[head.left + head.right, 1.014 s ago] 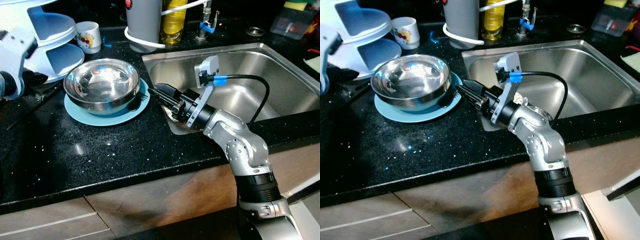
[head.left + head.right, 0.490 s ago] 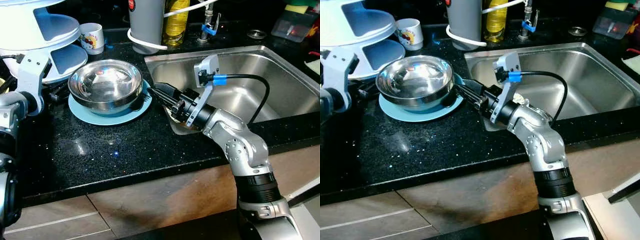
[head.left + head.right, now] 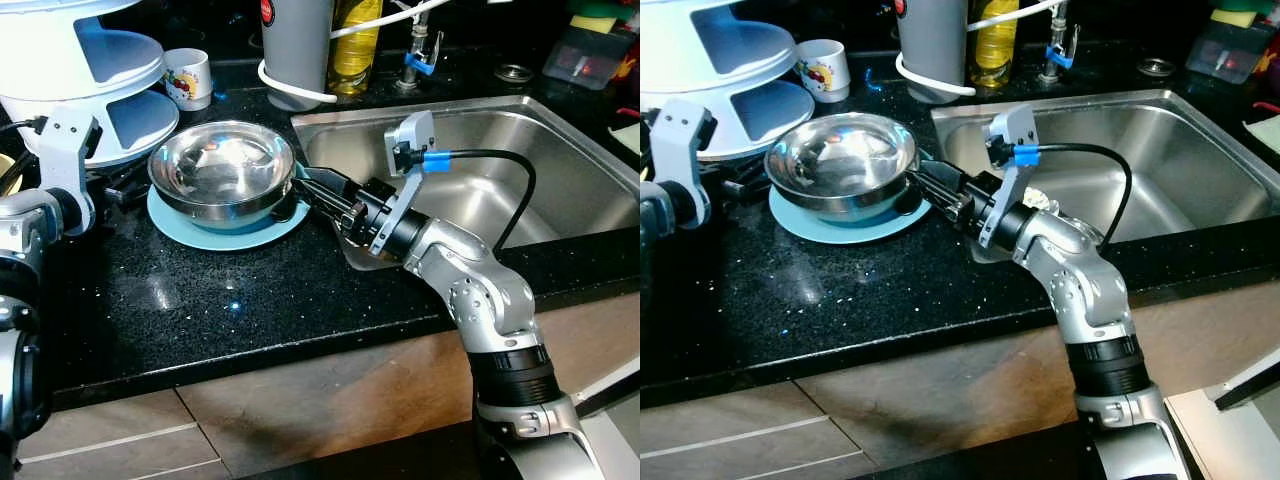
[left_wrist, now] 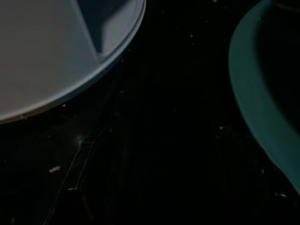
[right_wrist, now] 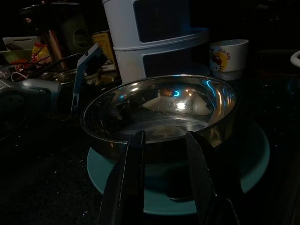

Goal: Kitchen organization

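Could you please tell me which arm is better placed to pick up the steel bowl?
Right: its pincer is open at the steel bowl rim. The left pincer sits beside the plate.

On the black speckled stone desk (image 3: 250, 300) — one shiny round steel bowl (image 3: 222, 168), one flat round teal plate (image 3: 205, 226) under it, one small white cup with a cartoon print (image 3: 187, 77). One white tiered plastic rack (image 3: 90, 60), one grey cylindrical container (image 3: 296, 45), one yellow bottle (image 3: 352, 40) — possibly more behind it, too dark to count. One stainless steel sink (image 3: 560, 170).
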